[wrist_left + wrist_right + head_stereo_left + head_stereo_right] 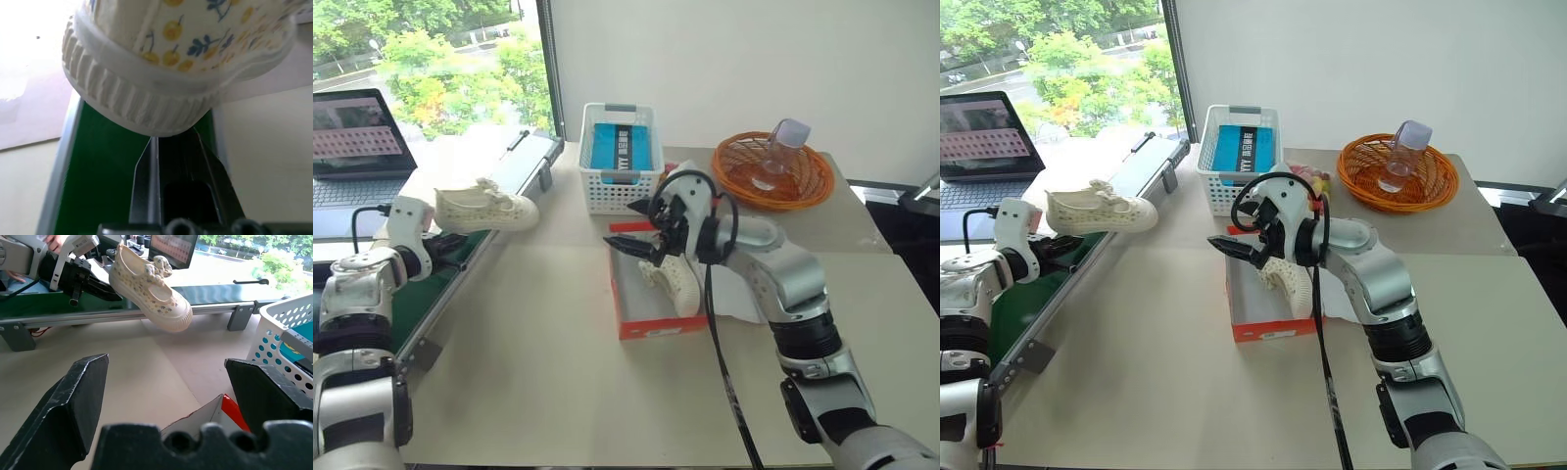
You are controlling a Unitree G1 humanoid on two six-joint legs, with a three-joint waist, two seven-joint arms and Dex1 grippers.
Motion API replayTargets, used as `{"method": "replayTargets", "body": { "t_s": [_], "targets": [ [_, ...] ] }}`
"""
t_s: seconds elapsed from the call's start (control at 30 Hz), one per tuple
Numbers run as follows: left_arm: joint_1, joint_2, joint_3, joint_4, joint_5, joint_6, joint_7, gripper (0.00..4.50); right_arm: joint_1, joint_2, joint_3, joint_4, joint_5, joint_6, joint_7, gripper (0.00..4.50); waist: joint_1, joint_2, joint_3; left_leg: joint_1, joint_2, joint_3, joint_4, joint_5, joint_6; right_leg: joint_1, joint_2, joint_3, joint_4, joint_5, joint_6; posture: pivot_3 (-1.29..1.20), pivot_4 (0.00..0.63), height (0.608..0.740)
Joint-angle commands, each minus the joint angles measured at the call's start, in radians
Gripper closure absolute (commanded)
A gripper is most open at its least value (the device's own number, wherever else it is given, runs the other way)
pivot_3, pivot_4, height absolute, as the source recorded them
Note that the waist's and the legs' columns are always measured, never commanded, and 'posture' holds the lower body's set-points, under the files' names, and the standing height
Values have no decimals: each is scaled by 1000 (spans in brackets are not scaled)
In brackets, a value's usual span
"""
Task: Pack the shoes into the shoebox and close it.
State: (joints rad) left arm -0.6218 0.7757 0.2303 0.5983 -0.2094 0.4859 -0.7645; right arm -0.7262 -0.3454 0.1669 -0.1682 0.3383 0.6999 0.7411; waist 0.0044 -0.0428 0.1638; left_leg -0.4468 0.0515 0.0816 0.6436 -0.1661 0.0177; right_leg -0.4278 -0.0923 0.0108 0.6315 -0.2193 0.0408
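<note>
Legible text on the blue package in the white basket.

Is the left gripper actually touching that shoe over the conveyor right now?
Touching. In the right wrist view the left gripper has its black fingers clamped on the heel of the shoe, holding it up off the green belt.

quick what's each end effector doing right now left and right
Left end effector: closed on the heel of a shoe, holding it above the conveyor.
Right end effector: open, empty, above the shoebox.

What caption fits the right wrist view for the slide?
Left hand shut on the heel of one shoe, lifted above the conveyor; open right hand waits over the shoebox.
</note>
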Motion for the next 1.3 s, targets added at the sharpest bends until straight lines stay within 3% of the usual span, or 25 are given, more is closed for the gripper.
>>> {"method": "replayTargets", "body": {
  "t_s": [0.03,0.53,0.57,0.77,0.93,1.1,1.3],
  "targets": [
    [-9,0,28,-69,-25,39,39,4477,-17,-1,-13,-36,15,-4,-2,0,-5,0,0,0,0,0,0,0,0,0,0,0,0,0,0,0,150,740],
    [0,27,20,-139,-36,83,46,4477,-18,2,-6,-31,9,-16,-2,0,-19,0,0,0,0,0,0,0,0,0,0,0,0,0,0,0,150,740],
    [-3,26,16,-152,-41,91,40,3961,-18,2,-6,-32,9,-16,-3,0,-19,0,0,0,0,0,0,0,0,0,0,0,0,0,0,0,150,740],
    [-10,0,-6,-278,-87,184,15,1925,-14,0,-8,-39,10,-12,-6,0,-18,0,0,0,0,0,0,0,0,0,0,0,0,0,0,0,150,740],
    [26,-37,-18,-486,-199,381,-6,44,-11,-1,-10,-43,10,-11,-12,0,-18,0,0,0,0,0,0,0,0,0,0,0,0,0,0,0,150,740],
    [124,-66,-54,-765,-315,635,29,44,0,-3,-16,-54,11,-7,-24,0,-25,0,0,0,0,0,0,0,0,0,1,1,0,0,0,0,150,740],
    [234,2,-101,-940,-346,774,58,44,9,-4,-18,-61,15,-5,-36,0,-25,0,0,1,0,-1,0,0,0,0,1,2,1,0,0,0,150,740]
  ]
}}
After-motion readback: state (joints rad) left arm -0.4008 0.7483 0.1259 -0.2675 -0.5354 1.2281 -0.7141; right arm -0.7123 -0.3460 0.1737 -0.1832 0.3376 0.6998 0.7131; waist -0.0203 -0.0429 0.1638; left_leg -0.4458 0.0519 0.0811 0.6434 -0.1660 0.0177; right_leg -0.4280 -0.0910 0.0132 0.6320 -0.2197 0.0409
